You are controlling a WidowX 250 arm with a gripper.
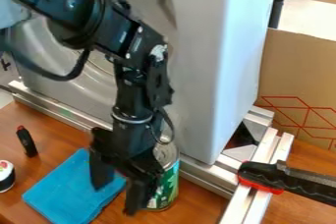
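The claw (119,184) of a black robot arm hangs at lower center of the frame, its two fingers spread with the blue cloth (66,188) showing between them. A green can (171,183) stands just beside the cloth, partly behind the right-hand finger; whether they touch is impossible to tell. On the wooden surface (197,201), a dark marker (26,141) stands at left. The work appears to be at the positioning stage, nothing gripped; gripping the cloth calls for careful lowering and closing, clear of the can.
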